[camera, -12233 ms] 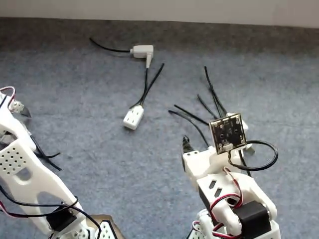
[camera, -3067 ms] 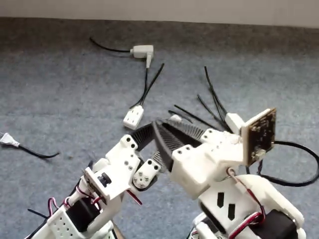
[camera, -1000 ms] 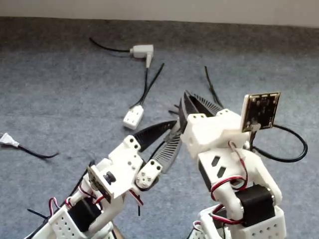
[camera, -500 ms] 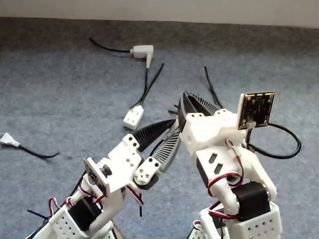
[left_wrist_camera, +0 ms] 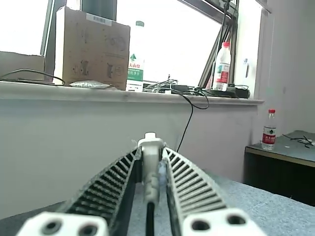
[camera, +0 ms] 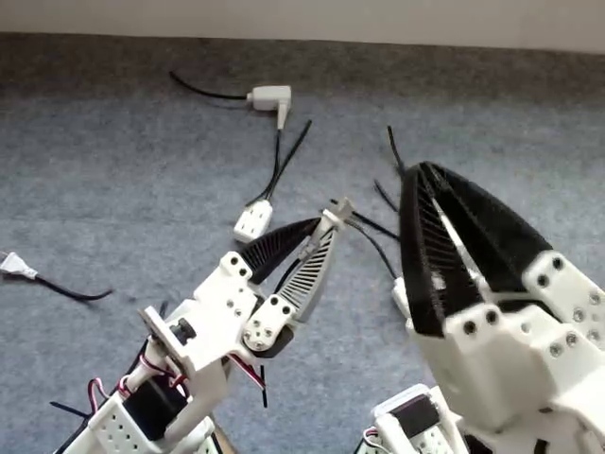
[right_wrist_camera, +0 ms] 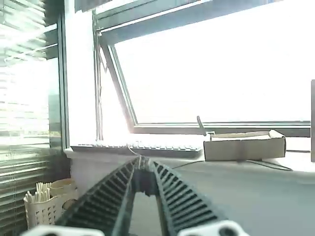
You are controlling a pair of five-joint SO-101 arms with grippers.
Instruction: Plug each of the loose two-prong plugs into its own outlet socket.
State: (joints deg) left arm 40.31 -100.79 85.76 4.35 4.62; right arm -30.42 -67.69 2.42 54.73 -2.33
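Note:
My left gripper (camera: 333, 219) is shut on a white two-prong plug (camera: 339, 208), held above the carpet mid-table; its black cord hangs down between the fingers. In the left wrist view the plug (left_wrist_camera: 150, 160) sits clamped at the fingertips (left_wrist_camera: 129, 164). A white outlet socket (camera: 253, 223) on a black cord lies just left of that gripper. Another loose plug (camera: 13, 266) lies at the far left edge. My right gripper (camera: 418, 178) is raised high toward the camera, shut, with nothing seen in it; its tips meet in the right wrist view (right_wrist_camera: 141, 164).
A white outlet socket with a plug (camera: 269, 96) in it lies at the back. Several black cords (camera: 395, 180) fan out behind the right gripper. The grey carpet (camera: 123, 180) at the left is open room.
The right arm has swung up toward the camera, so its shut gripper now looms large. The left gripper has lifted the plug well up and to the right.

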